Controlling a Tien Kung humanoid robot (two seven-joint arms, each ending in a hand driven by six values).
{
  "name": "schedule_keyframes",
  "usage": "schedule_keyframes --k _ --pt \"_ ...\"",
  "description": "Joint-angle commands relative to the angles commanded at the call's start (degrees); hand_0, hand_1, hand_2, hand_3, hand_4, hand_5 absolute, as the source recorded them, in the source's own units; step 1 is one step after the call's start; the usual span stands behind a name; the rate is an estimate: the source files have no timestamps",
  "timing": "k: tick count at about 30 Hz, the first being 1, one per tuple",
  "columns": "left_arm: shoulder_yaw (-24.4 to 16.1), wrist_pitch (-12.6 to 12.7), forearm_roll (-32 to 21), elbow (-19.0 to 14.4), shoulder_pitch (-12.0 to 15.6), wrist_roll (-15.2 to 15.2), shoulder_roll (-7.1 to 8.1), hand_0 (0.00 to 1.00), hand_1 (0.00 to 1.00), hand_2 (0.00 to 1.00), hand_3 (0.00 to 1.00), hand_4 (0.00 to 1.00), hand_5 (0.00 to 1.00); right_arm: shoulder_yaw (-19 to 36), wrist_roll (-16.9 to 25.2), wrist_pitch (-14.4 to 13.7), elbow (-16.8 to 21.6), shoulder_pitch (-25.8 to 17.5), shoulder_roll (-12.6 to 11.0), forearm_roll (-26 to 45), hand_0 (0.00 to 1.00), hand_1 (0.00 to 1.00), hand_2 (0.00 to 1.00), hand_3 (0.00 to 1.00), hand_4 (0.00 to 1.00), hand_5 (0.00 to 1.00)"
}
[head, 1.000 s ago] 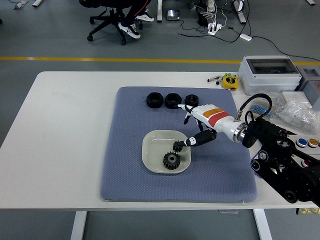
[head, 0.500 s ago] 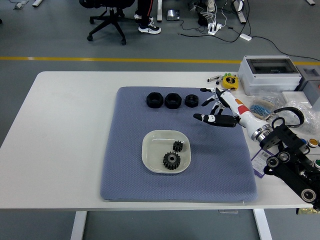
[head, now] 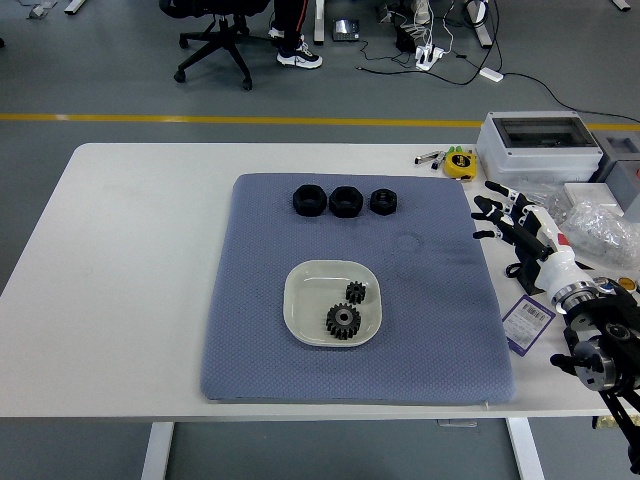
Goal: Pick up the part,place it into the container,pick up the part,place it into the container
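Observation:
A shallow white dish (head: 303, 310) sits on the blue-grey mat (head: 260, 240) near the middle of the table. Two black gears lie in it: a larger one (head: 342, 320) and a smaller one (head: 356, 292). Three black nut-like parts (head: 345, 200) stand in a row at the mat's far edge. My right hand (head: 505, 222) is open and empty, fingers spread, over the table just past the mat's right edge. The left arm is out of view.
A grey plastic box (head: 538, 146), a yellow tape measure (head: 460, 162), clear bags of small parts (head: 600, 228) and a barcode label (head: 527, 322) lie along the right side. An office chair (head: 215, 35) stands on the floor beyond the table.
My right hand let go of the smaller gear in the dish, then drew back to the right, off the mat, with its fingers spread.

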Motion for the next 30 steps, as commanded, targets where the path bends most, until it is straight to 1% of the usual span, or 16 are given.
schedule_keyframes --k 7,8,13,14,19,20,21,25,26,30 --pt "-0.3 -0.1 0.7 0.0 0.2 0.1 -0.11 0.679 0.664 0.628 0.550 0.605 0.570 3.2 -0.7 1.0 -0.2 -3.8 1.0 3.8 0.516 0.629 0.749 0.814 0.998 0.520" --pt "-0.4 -0.1 0.7 0.0 0.3 0.1 -0.12 0.679 0.666 0.628 0.550 0.605 0.570 3.6 -0.8 1.0 -0.3 -4.2 1.1 4.4 0.541 0.637 0.754 0.815 0.998 0.527" --pt "-0.4 -0.2 1.0 0.0 0.1 0.1 -0.10 0.679 0.666 0.628 0.550 0.605 0.570 5.8 -0.8 1.0 -0.1 -5.4 1.6 7.7 0.541 0.637 0.754 0.815 0.998 0.527" --pt "-0.4 -0.2 0.9 0.0 0.1 0.1 -0.06 0.679 0.665 0.627 0.550 0.605 0.570 6.3 -0.7 1.0 0.0 -5.6 1.7 8.5 0.598 0.654 0.766 0.814 0.998 0.517" --pt "-0.1 -0.1 0.4 0.0 -0.2 -0.1 0.00 0.679 0.665 0.627 0.550 0.605 0.570 7.9 -0.1 0.8 0.4 -6.0 1.8 12.2 0.598 0.654 0.766 0.814 0.998 0.517" --pt "0.0 -0.1 0.3 0.0 -0.3 -0.1 0.00 0.679 0.664 0.627 0.550 0.605 0.570 8.1 0.0 0.7 0.4 -6.0 1.8 12.6 0.666 0.682 0.782 0.812 0.995 0.514" --pt "0.0 -0.1 0.2 0.0 -0.3 -0.1 0.00 0.679 0.664 0.627 0.550 0.605 0.570 8.3 0.1 0.8 0.5 -6.1 1.9 13.0 0.666 0.682 0.782 0.812 0.995 0.514" --pt "0.2 0.0 -0.1 0.0 -0.5 -0.2 -0.02 0.679 0.664 0.627 0.550 0.605 0.570 8.9 0.6 1.3 0.7 -6.4 2.0 12.6 0.666 0.682 0.782 0.812 0.995 0.514" --pt "0.2 0.0 -0.1 0.0 -0.5 -0.2 -0.02 0.679 0.663 0.627 0.550 0.605 0.570 9.0 0.7 1.4 0.7 -6.5 2.0 12.2 0.724 0.724 0.792 0.814 0.992 0.510" --pt "0.3 0.0 -0.2 0.0 -0.6 -0.2 -0.06 0.679 0.663 0.627 0.550 0.605 0.570 9.6 1.5 2.7 0.7 -6.9 2.2 9.6 0.724 0.724 0.792 0.814 0.992 0.510"
